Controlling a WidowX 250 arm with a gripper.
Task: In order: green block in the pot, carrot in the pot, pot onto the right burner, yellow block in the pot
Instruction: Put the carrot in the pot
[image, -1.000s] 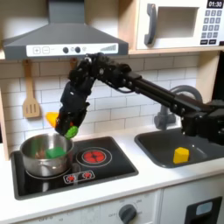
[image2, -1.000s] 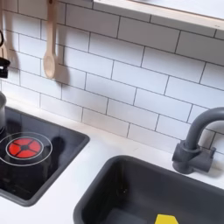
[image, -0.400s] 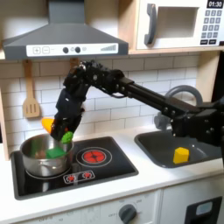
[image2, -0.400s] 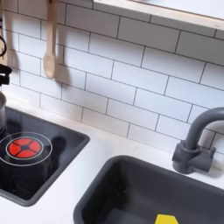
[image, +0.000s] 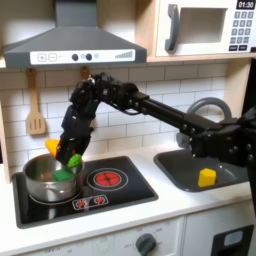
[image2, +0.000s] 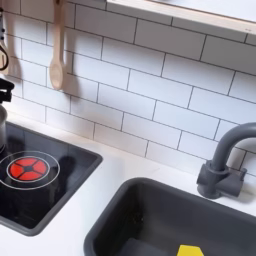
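First exterior view: the arm (image: 150, 100) reaches from this view's right across the tiled wall and bends down over the pot (image: 52, 178), which sits on the left ring of the black cooktop (image: 135, 185). The pincer (image: 68, 155) hangs at the pot's far rim, closed on the carrot (image: 53, 146); the orange body sticks out toward this view's left, and a green bit, probably its tip, shows just below the fingers. The green block (image: 64, 173) lies inside the pot, near its middle. The right burner (image: 106, 179) is bare, just beside the pot. The yellow block (image: 206, 177) rests in the sink (image: 180, 165), well apart from the stove, with the grey tap (image: 205, 108) behind it. A wooden spatula (image: 35, 120) hangs on the wall under the hood (image: 72, 42).

In the second exterior view a burner (image2: 27, 168) shows on the cooktop (image2: 60, 185) at this view's left, a wooden spoon (image2: 58, 60) hangs above it, the tap (image2: 224, 160) stands beside the sink (image2: 130, 215), and the yellow block's top edge (image2: 190, 250) peeks in at the bottom. The bench (image2: 60, 225) is white.
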